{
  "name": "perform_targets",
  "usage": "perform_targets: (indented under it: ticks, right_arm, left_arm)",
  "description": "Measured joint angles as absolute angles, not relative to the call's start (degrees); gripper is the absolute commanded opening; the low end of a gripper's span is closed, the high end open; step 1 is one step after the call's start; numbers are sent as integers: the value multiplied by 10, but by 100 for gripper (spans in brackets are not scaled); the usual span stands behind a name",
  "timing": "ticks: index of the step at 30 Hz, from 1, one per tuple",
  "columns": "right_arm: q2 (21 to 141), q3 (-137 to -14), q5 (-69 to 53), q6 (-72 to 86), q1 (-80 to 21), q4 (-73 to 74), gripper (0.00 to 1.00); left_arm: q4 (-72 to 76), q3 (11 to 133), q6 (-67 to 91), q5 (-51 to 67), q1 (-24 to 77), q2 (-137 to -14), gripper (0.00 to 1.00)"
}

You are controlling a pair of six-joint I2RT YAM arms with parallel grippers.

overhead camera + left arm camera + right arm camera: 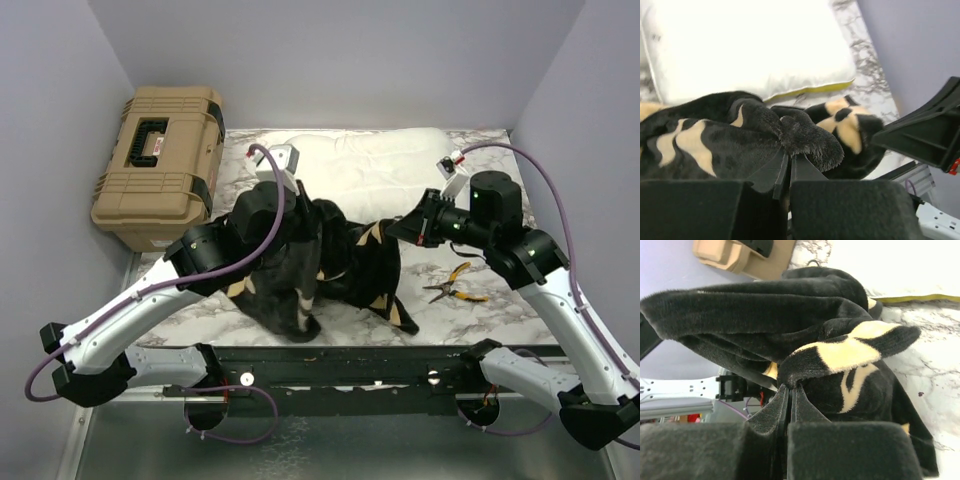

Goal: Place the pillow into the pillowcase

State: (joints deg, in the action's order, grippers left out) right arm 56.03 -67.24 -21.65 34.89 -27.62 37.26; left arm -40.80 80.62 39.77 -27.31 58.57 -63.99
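The black plush pillowcase [330, 265] with tan motifs hangs bunched between my two grippers above the marble table. My left gripper [303, 205] is shut on a fold of it [805, 137], its jaws pressed together [789, 156]. My right gripper [397, 228] is shut on another edge of the pillowcase [840, 352], jaws closed at its hem [790, 388]. The cream-white pillow [375, 165] with its yellow edge band [810, 90] lies flat on the table behind the pillowcase, also in the right wrist view [900, 265]. The pillowcase's opening is not clearly visible.
A tan toolbox [160, 165] with a black handle stands at the back left. Yellow-handled pliers [452, 285] lie on the marble table [470, 315] at the right, near my right arm. Grey walls close in on three sides.
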Motion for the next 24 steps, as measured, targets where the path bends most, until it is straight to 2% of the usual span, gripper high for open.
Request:
perform_targets:
  ticks: [5,10,17,24]
  right_arm:
    - [563,-723,-249,328,-276,372,1]
    - [586,-741,-249,294,-273,371,1]
    - [687,-714,-228,252,-244,391,1]
    - [679,-697,-223,248,-239,404,0]
  left_arm:
    - [-399,913,342,-262,585,-700,0]
    - [-388,942,315,-286,578,-736,0]
    - [-393,877,357,-288,524,-759,0]
    - [-397,793,393,-255,491,-746,0]
